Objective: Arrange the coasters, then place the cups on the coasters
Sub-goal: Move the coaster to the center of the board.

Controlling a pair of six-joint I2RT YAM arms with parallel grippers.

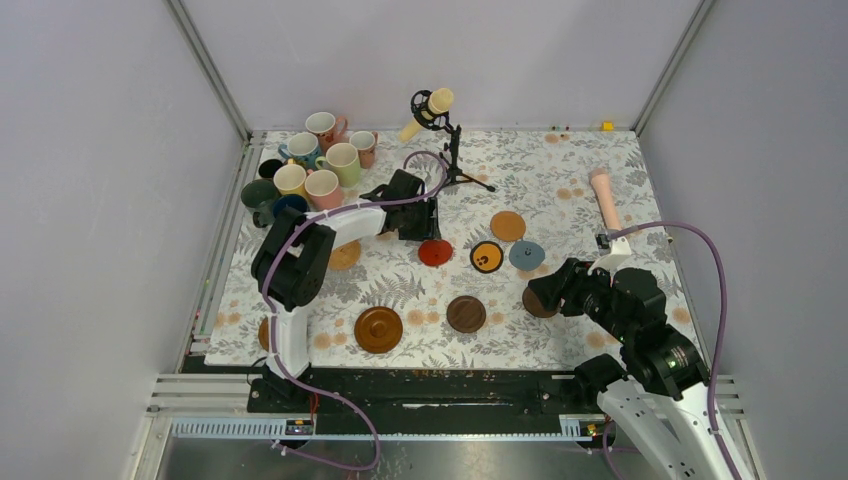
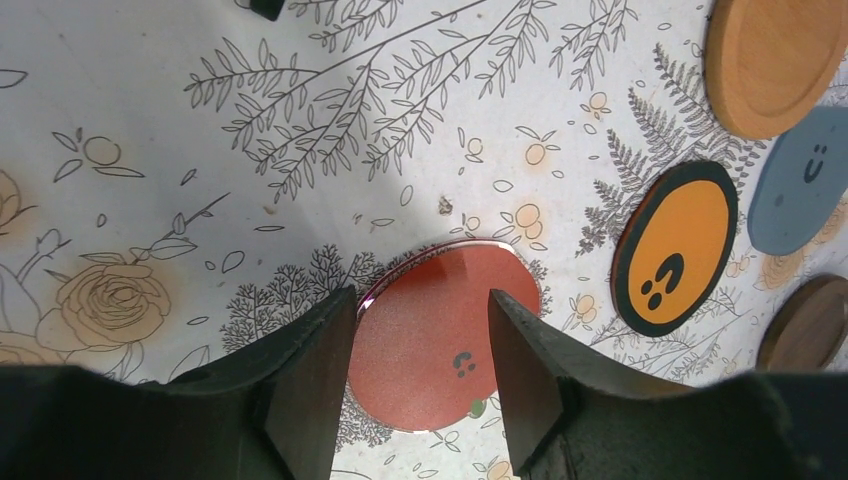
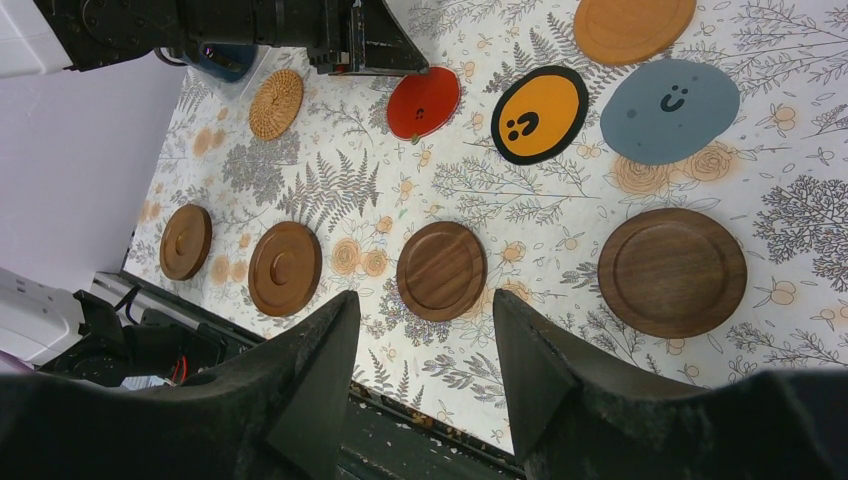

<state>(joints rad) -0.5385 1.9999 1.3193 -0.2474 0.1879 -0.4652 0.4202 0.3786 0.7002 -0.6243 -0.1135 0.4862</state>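
Under left end effector (image 2: 421,292): red coaster (image 2: 440,350) lay flat on the floral surface (image 2: 200,150), straight below the jaws and a little toward the right-hand finger.
Left state: released, fingers apart, nothing clamped. Could not tell whether the tips touched the disc.
Axis: the coaster was round, so there was no long axis to align to. The disc looked wider than the gap between the fingers, so my read was an edge pinch or a push, not a straddle.
Row: red, black-rimmed orange coaster (image 1: 487,256) and grey-blue coaster (image 1: 527,255) sat in a line, near each other but apart. Tan wooden coaster (image 1: 508,225) lay just behind them.
Near-right: right end effector (image 3: 423,295) was released and empty, hovering over the surface. Dark walnut coaster (image 3: 672,272) lay just to one side, and second walnut coaster (image 3: 441,270) lay ahead of the finger gap.
Near-left: woven cork coaster (image 1: 345,255) lay beside the left forearm, and mid-brown wooden coaster (image 1: 378,329) toward the near edge.
Cups (image 1: 343,162): bunched in the far-left corner, none on a coaster.
Nearer arm: left for the red coaster and the cups, right for the walnut pair.
Stage (judgement): coaster arranging was in hand; cup placing was not yet begun.
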